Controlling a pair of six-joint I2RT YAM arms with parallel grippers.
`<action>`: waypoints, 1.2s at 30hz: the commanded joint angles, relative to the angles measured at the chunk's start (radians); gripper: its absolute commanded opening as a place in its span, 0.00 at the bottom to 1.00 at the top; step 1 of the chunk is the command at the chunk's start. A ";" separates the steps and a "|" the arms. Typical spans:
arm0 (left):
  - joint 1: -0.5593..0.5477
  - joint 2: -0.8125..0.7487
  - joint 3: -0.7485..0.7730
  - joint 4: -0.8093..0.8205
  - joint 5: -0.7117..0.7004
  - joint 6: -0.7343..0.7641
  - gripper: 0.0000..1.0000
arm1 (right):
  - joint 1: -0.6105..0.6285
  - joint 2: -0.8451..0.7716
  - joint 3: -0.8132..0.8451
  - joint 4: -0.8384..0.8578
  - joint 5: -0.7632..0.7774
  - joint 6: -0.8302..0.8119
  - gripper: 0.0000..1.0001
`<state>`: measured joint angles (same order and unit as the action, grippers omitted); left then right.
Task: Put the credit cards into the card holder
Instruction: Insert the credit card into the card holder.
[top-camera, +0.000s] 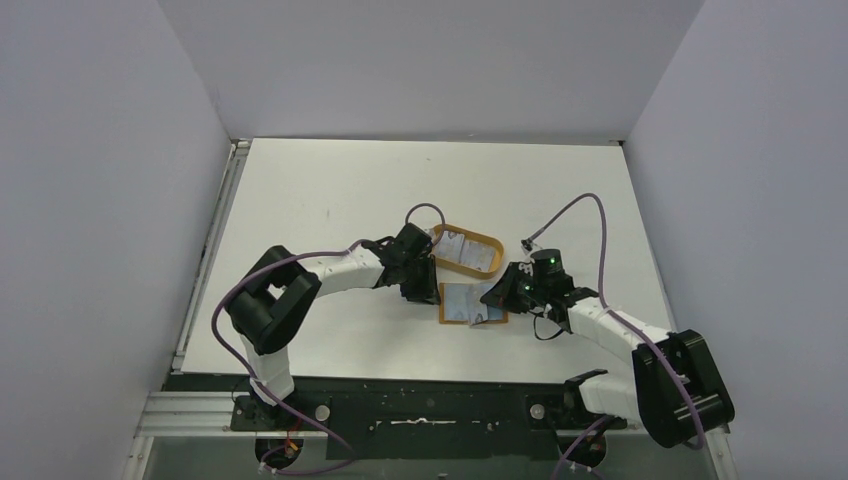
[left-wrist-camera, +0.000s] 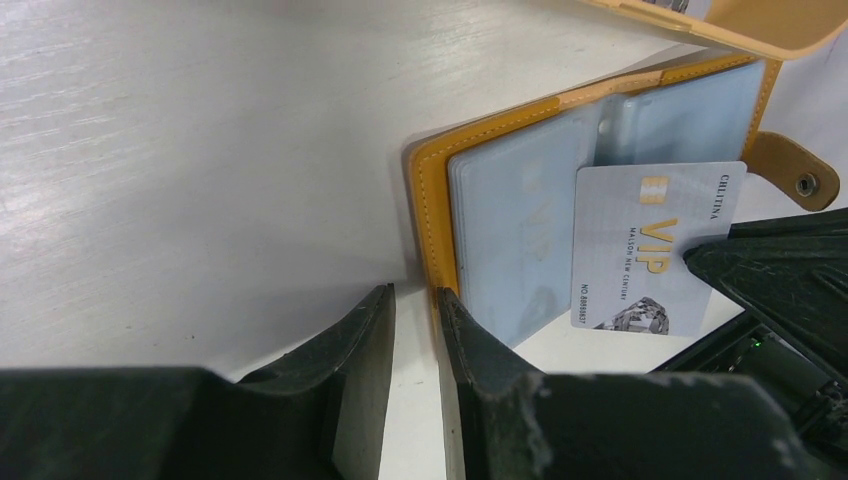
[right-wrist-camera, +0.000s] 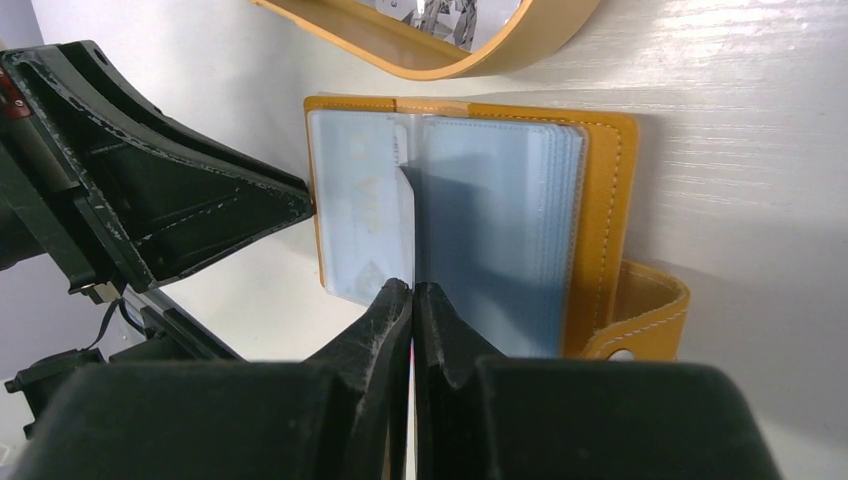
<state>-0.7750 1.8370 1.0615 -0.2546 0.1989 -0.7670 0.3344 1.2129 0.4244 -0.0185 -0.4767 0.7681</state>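
Right gripper is pinched tight on the near edge of a white rectangular credit card with gold VIP print, carried low over the clear pockets, apparently lining up for insertion. Left gripper, fingers a sliver apart, bears on the left edge of the open orange-brown leather-look card holder, seemingly steadying it. Both arms reach forward and converge on it. Beyond the holder, an oval tan-rimmed tray contains two more pale cards.

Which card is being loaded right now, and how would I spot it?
On the white table, right beside the oval tan-rimmed tray, lies the open orange-brown card holder. The card is over its clear pockets, pinched by the right gripper. It shows gold VIP lettering on silver-white and is the only one held; the other cards lie in the tray and the holder.
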 joint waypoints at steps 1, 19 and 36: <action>0.007 0.028 0.028 -0.018 0.002 0.004 0.20 | -0.004 0.018 0.015 0.045 0.012 -0.022 0.00; 0.006 0.077 0.056 -0.029 0.025 0.014 0.17 | -0.004 0.078 -0.017 0.165 0.006 -0.012 0.00; 0.006 0.093 0.069 -0.046 0.021 0.015 0.10 | -0.002 0.089 -0.048 0.122 0.133 -0.118 0.00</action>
<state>-0.7685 1.8927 1.1183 -0.2665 0.2436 -0.7715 0.3336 1.2854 0.4007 0.1040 -0.4210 0.6994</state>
